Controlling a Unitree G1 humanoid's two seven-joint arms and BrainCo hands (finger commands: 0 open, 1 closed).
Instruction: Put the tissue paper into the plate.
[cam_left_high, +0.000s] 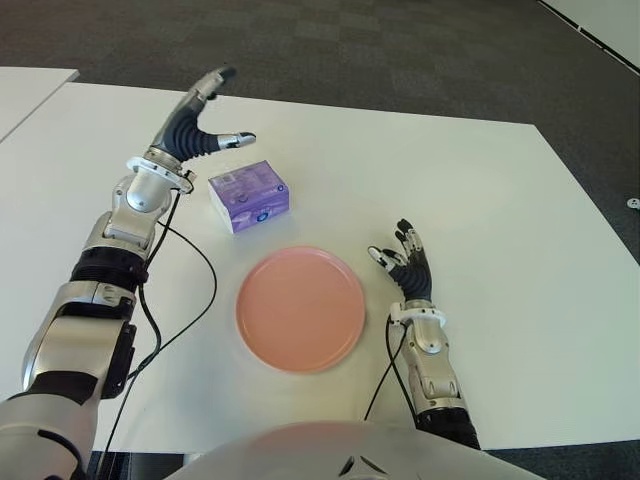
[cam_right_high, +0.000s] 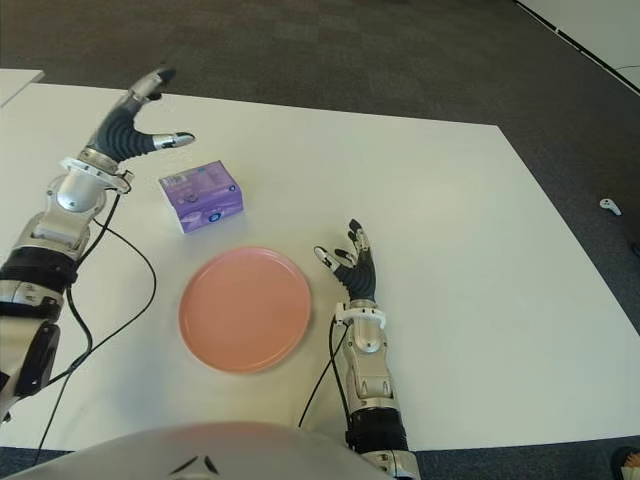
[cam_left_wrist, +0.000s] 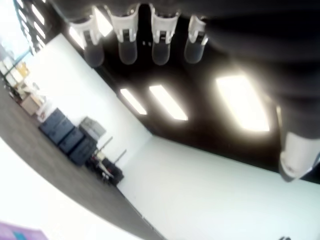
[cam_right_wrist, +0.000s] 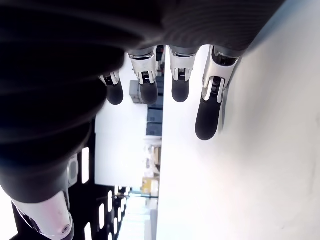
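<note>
A: While the left hand hovers spread and empty just far-left of the tissue pack, what might fail?

B: Probably a glancing grasp, nudging the pack along the table or dropping it short of the plate, which lies near and right of it.

A: Counts?

B: One pack, one plate, two hands; the right hand, fingers spread and empty, shows right of the plate.

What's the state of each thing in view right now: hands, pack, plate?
Purple rectangular tissue pack: sealed, lying on the white table, outside the plate, ungrasped.
Round pink plate: upright, nothing in it.
Left hand: open, fingers spread, beyond the pack's left side.
Right hand: open, holding nothing, right of the plate.
</note>
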